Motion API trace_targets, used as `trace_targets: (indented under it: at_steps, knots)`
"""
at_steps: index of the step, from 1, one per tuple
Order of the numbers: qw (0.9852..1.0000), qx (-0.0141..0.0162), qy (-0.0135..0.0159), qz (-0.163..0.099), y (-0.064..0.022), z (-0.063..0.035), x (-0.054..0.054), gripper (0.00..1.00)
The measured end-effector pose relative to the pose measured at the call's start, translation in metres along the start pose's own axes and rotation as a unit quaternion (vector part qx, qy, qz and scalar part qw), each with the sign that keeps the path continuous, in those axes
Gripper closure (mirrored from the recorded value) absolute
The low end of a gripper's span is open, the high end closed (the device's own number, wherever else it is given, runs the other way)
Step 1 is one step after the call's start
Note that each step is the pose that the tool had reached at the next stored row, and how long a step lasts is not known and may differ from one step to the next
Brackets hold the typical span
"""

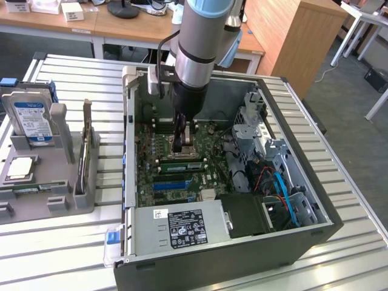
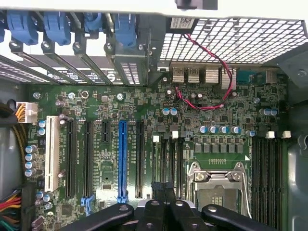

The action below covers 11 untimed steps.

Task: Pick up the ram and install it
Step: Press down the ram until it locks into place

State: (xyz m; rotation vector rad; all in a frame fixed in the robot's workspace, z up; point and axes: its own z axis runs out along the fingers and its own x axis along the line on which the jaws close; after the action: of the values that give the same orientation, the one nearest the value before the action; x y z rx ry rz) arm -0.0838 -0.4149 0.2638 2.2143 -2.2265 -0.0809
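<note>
An open PC case point(image 1: 303, 239) lies on its side so the arm point(image 1: 203, 42) can reach straight down onto the board point(image 2: 144, 96). The gripper point(image 1: 182, 145), its fingers pressed together, hangs beside the socket point(image 2: 216, 185), directly above the ram point(image 1: 173, 162). The ram stands on edge along a slot; whether it is pinched is unclear.

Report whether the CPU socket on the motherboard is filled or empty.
Empty: the CPU socket has its metal frame around a bare dark recess, with no silver chip seated.

Ram point(image 1: 177, 162): long thin green stick, level across motherboard point(image 1: 150, 159), parallel to blue slot point(image 1: 176, 182), near it.
</note>
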Motion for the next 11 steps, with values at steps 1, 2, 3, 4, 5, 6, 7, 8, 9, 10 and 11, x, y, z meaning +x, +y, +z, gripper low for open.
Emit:
trace_targets:
  at_steps: [1, 2, 3, 4, 5, 6, 7, 8, 9, 10, 11]
  knots:
    - [1.0000, 0.0000, 0.0000, 0.000, 0.0000, 0.0000, 0.000, 0.89]
    - [1.0000, 0.0000, 0.0000, 0.000, -0.0001, -0.0001, 0.000, 0.89]
    - [1.0000, -0.0001, 0.0002, 0.000, -0.0008, -0.0002, 0.000, 0.89]
    - [1.0000, -0.0002, 0.0002, 0.000, -0.0026, -0.0003, 0.000, 0.89]
    - [1.0000, -0.0001, 0.0002, 0.000, -0.0056, -0.0004, 0.000, 0.89]
    - [1.0000, -0.0001, 0.0001, 0.000, -0.0085, -0.0004, 0.000, 0.89]
    - [1.0000, -0.0001, 0.0001, 0.000, -0.0115, -0.0005, 0.000, 0.89]
    - [1.0000, -0.0001, 0.0001, 0.000, -0.0145, -0.0006, 0.000, 0.89]
    - [1.0000, -0.0001, 0.0001, 0.000, -0.0174, -0.0007, 0.000, 0.89]
    - [1.0000, -0.0001, 0.0001, 0.000, -0.0205, -0.0008, 0.000, 0.89]
    - [1.0000, -0.0001, 0.0001, 0.000, -0.0238, -0.0010, 0.000, 0.89]
